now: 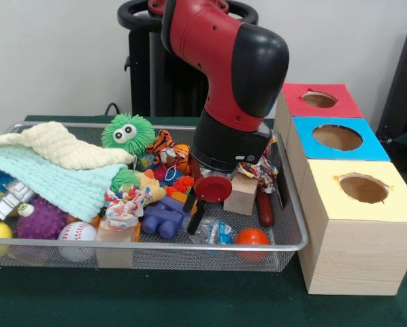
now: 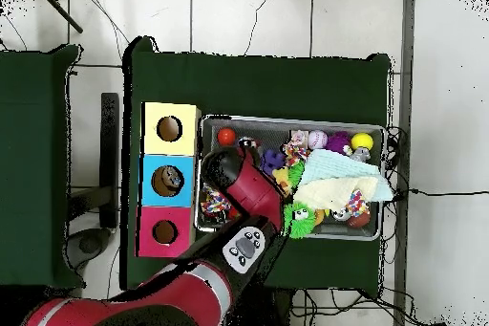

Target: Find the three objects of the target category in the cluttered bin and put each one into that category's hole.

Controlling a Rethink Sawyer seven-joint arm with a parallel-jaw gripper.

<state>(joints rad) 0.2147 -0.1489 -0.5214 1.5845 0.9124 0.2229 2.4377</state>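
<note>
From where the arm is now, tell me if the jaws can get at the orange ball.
Probably yes. The orange ball lies uncovered by the bin's near rim, just beside the gripper; nothing lies on top of it.

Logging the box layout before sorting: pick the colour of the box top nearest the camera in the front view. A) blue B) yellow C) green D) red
B: in the front view the yellow-topped box sits closest, with the blue-topped box behind it and the red-topped box farthest back.
</note>
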